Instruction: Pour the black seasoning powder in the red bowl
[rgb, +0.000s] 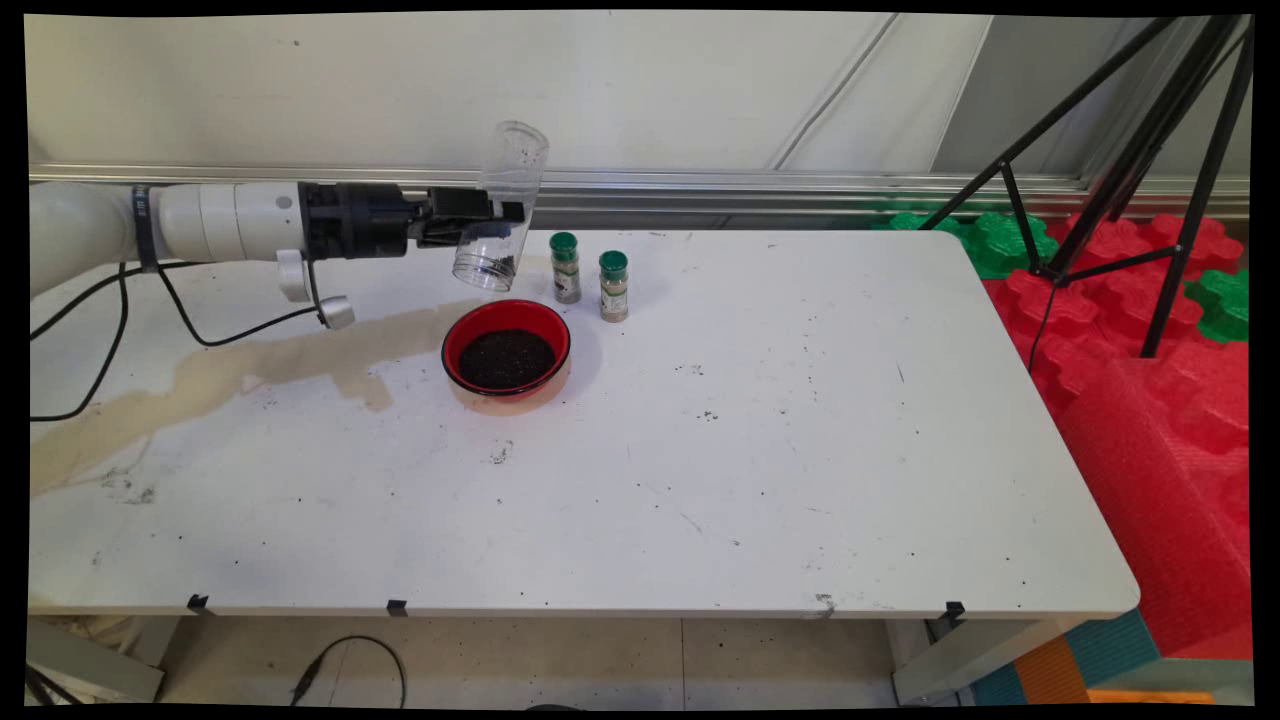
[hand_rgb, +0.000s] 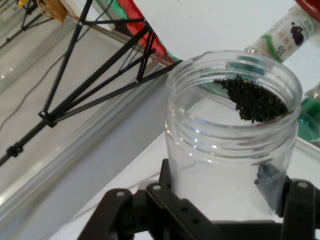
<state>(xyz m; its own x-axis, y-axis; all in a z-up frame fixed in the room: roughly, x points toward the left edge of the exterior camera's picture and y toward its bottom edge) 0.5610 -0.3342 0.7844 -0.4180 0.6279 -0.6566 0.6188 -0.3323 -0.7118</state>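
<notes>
So the gripper (rgb: 497, 218) is clamped around a clear plastic jar (rgb: 503, 205), one finger on each side of its body, roughly mid-height. In the hand view you can see a finger (hand_rgb: 270, 182) pressed right against the wall of the jar, so it's a proper side pinch, not a rim grab. The arm reaches in level from the left, and the jar is up in the air, tipped well over with its open mouth pointing down and its base higher up.

There's a small clump of dark grains (hand_rgb: 254, 98) inside it, showing through the open mouth in the hand view. My guess is the side grip is there so the wrist can roll the jar about the arm's axis, because that's about the only thing this hold is good for.

Right below and slightly toward the camera from the jar sits a red bowl (rgb: 506, 350) with a layer of the same kind of dark stuff in it. The jar's mouth hangs just above the bowl's far rim, not touching.

Just to the right of the jar stand two little spice bottles with green caps (rgb: 564, 266) (rgb: 614, 285), upright, side by side, near the bowl but apart from it. Everything's on the white table (rgb: 760, 460), which has the arm's long brownish shadow (rgb: 230, 375) running left from the bowl.
</notes>
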